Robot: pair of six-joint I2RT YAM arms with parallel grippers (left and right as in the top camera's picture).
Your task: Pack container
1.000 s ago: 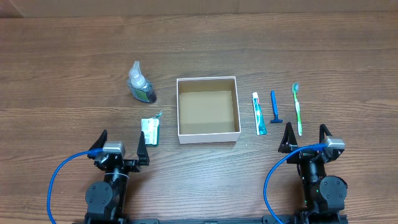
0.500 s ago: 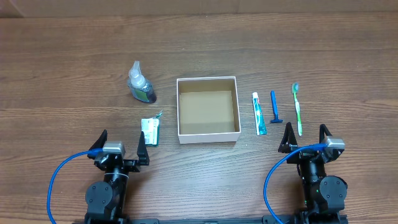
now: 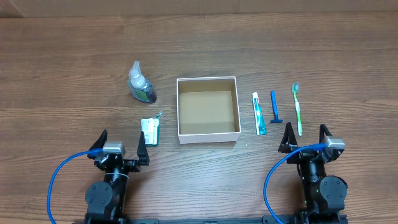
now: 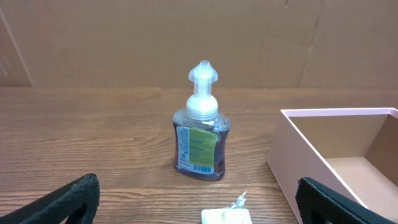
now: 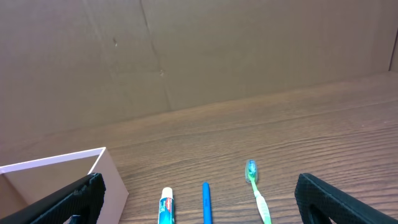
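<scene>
The container (image 3: 178,106), a square white-walled box with a brown floor, sits empty mid-table; it also shows in the left wrist view (image 4: 298,155) and the right wrist view (image 5: 93,165). Left of it stand a clear pump bottle (image 3: 140,84) (image 4: 200,134) and a small green-and-white packet (image 3: 150,131) (image 4: 226,216). Right of it lie a toothpaste tube (image 3: 259,113) (image 5: 165,205), a blue razor (image 3: 274,107) (image 5: 206,202) and a green toothbrush (image 3: 297,109) (image 5: 256,190). My left gripper (image 3: 122,144) (image 4: 198,202) is open and empty just short of the packet. My right gripper (image 3: 305,137) (image 5: 199,199) is open and empty just short of the razor and toothbrush.
A brown cardboard wall (image 4: 186,37) stands behind the far edge of the wooden table (image 3: 74,56). Blue cables (image 3: 59,177) loop beside both arm bases at the near edge.
</scene>
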